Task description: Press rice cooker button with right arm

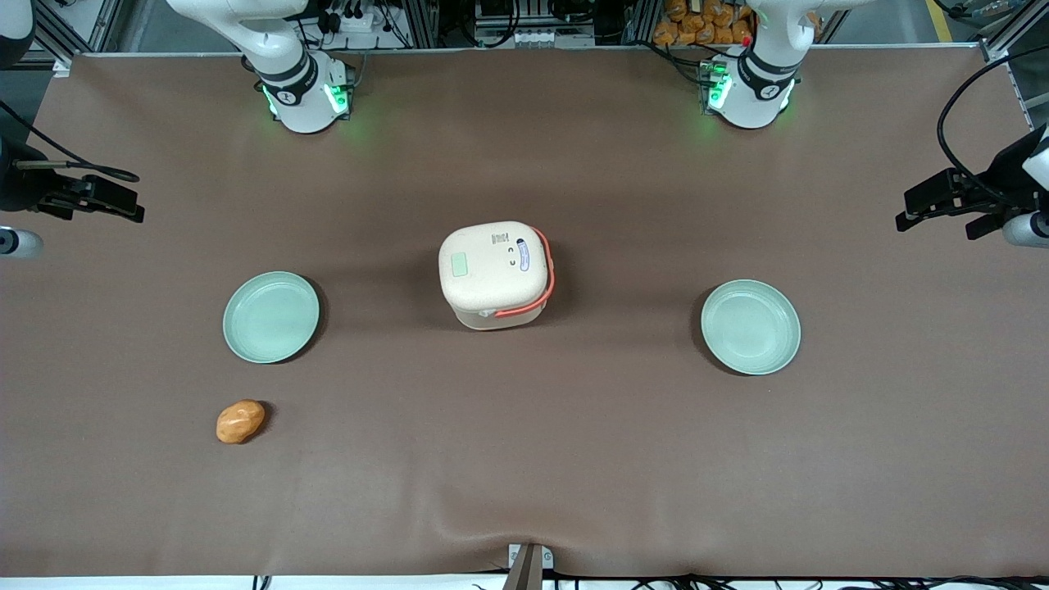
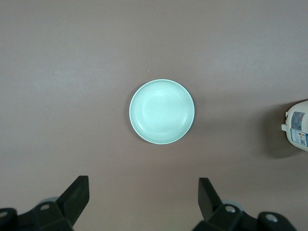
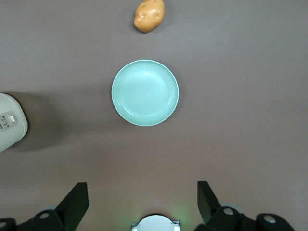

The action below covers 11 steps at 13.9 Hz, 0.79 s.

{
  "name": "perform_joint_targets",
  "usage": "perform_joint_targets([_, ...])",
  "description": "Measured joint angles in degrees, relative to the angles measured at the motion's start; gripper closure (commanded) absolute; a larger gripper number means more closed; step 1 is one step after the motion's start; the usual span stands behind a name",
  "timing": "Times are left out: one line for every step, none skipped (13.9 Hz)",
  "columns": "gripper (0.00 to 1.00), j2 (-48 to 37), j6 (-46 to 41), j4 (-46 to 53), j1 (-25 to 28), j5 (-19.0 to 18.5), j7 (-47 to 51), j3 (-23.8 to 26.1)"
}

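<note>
Claw on the right arm is hanging high above the bench with its fingers spread wide apart and nothing between them — it's sitting over the mint-green plate at the working arm's end, well apart from the rice cooker. The button, that small pale green patch, sits on the cream lid on the edge facing the working arm, with the bluish oval label on the lid's other edge by the orange handle. Stuff that could go sideways, as I see it: with the fingers this wide, one tip could come down on bare lid or straddle the button without pressing it, and an off-centre push might tilt or slide the cooker since it's just sitting loose on the cloth. The front view isn't the only one showing the button — the right wrist view catches it too, on a sliver of the cooker's edge, and it shows the potato and plate nicely. The left wrist view just gets the second plate and the cooker's side sticker.
</note>
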Motion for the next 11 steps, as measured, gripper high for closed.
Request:
perform_joint_targets([0.0, 0.0, 0.0, 0.0, 0.0, 0.0, 0.0, 0.0])
perform_joint_targets([0.0, 0.0, 0.0, -0.1, 0.0, 0.0, 0.0, 0.0])
perform_joint_targets([0.0, 0.0, 0.0, -0.1, 0.0, 0.0, 0.0, -0.1])
perform_joint_targets([0.0, 0.0, 0.0, -0.2, 0.0, 0.0, 0.0, -0.1])
perform_joint_targets([0.0, 0.0, 0.0, -0.3, 0.0, 0.0, 0.0, -0.1])
perform_joint_targets([0.0, 0.0, 0.0, -0.3, 0.0, 0.0, 0.0, -0.1])
perform_joint_targets([0.0, 0.0, 0.2, -0.4, 0.0, 0.0, 0.0, -0.1])
perform_joint_targets([0.0, 0.0, 0.7, -0.4, -0.1, 0.0, 0.0, -0.1])
perform_joint_targets([0.0, 0.0, 1.1, -0.4, -0.1, 0.0, 0.0, -0.2])
perform_joint_targets([0.0, 0.0, 1.3, -0.4, -0.2, 0.0, 0.0, -0.2])
perform_joint_targets([0.0, 0.0, 1.3, -0.4, -0.3, 0.0, 0.0, -0.3])
